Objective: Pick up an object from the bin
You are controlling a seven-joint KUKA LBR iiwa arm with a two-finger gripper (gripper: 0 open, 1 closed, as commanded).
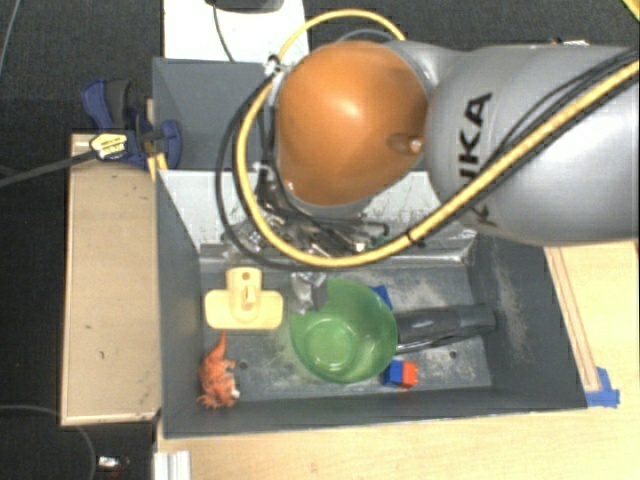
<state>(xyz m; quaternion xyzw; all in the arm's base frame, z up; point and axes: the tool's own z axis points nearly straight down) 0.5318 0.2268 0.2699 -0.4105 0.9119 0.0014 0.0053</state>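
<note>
1. Green bowl (340, 343): front middle of the grey bin (515, 298); the gripper (307, 290) hovers over its far left rim (jaws' state cannot be told)
2. Likely best grip: straddle the thin rim, descending straight
3. Neighbours to spare: yellow plastic piece (243, 304) just left, black handle (447, 325) right

green cup (342, 340), yellow toy (243, 304), orange figure (217, 375)

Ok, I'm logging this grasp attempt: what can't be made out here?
Camera view:
Gripper: mostly hidden under the arm's orange cover.
Far half of the bin: covered by the arm.
Black tool: left end hidden behind the green bowl.
Orange toy: too small to identify.
</note>
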